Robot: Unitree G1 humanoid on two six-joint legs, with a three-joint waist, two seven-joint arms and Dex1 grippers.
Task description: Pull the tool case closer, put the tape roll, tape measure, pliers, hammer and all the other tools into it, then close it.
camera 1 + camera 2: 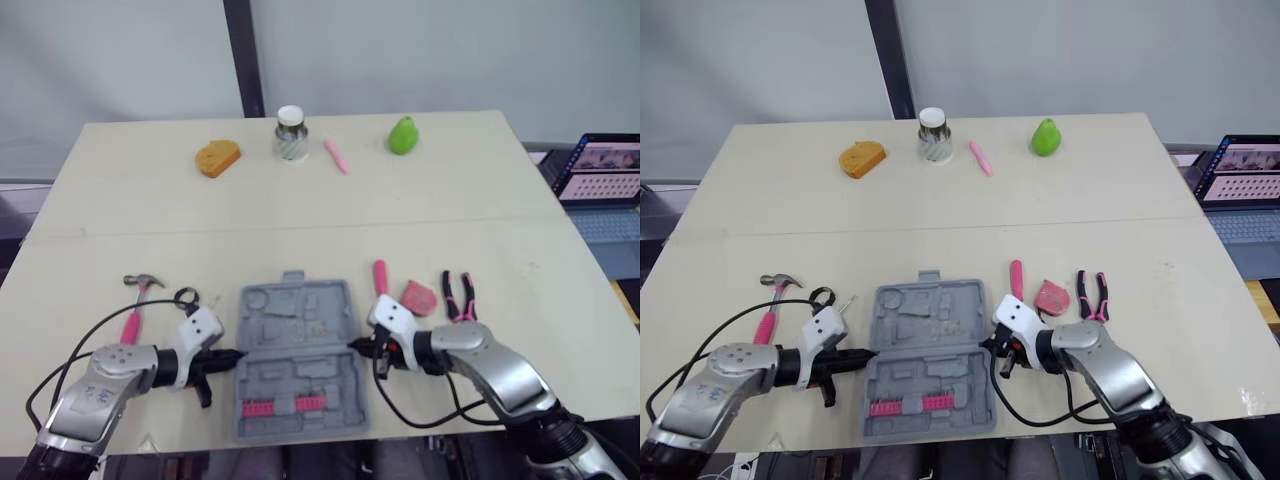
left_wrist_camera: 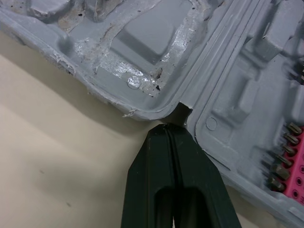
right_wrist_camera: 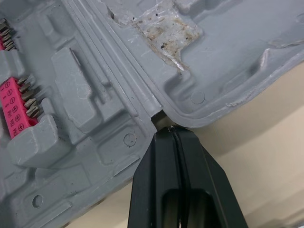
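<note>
The grey tool case (image 1: 298, 350) lies open and flat near the table's front edge, with a pink bit strip (image 1: 282, 406) in its near half. My left gripper (image 1: 236, 354) is shut, its tips (image 2: 171, 127) touching the hinge notch on the case's left side. My right gripper (image 1: 354, 347) is also shut, its tips (image 3: 172, 129) at the hinge notch on the right side. A pink-handled hammer (image 1: 138, 300) and a black tape roll (image 1: 186, 296) lie left of the case. A pink-handled tool (image 1: 381, 277), a pink tape measure (image 1: 419, 297) and pliers (image 1: 459, 296) lie to its right.
At the far side of the table stand an orange object (image 1: 216, 157), a glass jar (image 1: 290, 133), a pink pen (image 1: 337, 156) and a green pear-shaped object (image 1: 403, 135). A laptop (image 1: 600, 170) sits beyond the table's right edge.
</note>
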